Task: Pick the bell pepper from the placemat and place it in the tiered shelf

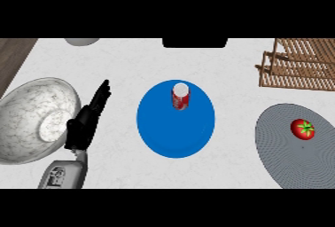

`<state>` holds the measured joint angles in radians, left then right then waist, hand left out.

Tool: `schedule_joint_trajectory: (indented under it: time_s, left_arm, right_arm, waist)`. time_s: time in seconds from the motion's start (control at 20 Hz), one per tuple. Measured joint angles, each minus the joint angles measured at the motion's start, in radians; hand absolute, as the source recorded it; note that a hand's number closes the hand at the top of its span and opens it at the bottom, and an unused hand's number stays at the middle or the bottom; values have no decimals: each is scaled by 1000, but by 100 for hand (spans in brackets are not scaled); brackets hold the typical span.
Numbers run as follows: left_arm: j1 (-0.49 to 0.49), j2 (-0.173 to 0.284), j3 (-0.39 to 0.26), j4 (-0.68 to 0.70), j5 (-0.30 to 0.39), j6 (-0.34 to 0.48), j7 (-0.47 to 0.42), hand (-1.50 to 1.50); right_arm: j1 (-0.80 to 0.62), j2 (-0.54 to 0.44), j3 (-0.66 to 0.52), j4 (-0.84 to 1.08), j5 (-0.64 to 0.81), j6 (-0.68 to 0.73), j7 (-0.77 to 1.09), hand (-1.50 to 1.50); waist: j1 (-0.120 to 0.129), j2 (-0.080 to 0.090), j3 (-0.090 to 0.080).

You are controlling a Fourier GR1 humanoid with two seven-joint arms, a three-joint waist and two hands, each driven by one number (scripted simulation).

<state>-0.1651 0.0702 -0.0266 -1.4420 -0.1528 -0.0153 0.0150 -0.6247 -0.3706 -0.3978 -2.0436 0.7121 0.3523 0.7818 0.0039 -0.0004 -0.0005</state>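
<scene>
Red and round with a green stalk, the pepper [302,128] lies on a grey placemat [288,155] at the right of a pale desk [118,168]. It sits toward the mat's upper right part, untouched. Beyond it, in the top right corner, stands the wooden shelf [297,64], near the mat but apart from it.

Only the left hand [88,119] shows. It rests at the left of the view, fingers straight and open, holding nothing, just beside a large marbled bowl [33,115]. The right hand is out of view.

A blue plate [175,133] lies in the middle of the desk, with a red and white can [181,96] standing on its upper part.

Risks, as a judgement: the pepper is round and smooth, so it may roll off the mat if fingers nudge it before closing round it. The shelf's slats are open and appear to slope, so a pepper released carelessly could roll back out. If the left hand reached across, its forearm might knock the can over.
</scene>
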Motion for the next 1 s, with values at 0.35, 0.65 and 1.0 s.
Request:
schedule_joint_trajectory:
  time_s: [0.35,0.65,1.0]
  left_arm:
    - [18,8,3,-34,7,-15,15,0]
    - [-10,-9,-3,-11,-11,2,21,0]
    - [-19,-7,6,7,-5,-7,2,0]
  right_arm:
    - [-99,-122,-42,201,11,-83,-70,150]
    - [-143,-206,-48,352,22,-155,-150,150]
    - [-202,-271,-2,579,90,-287,-301,150]
  waist:
    - [2,1,0]
    - [1,1,0]
    - [6,3,0]
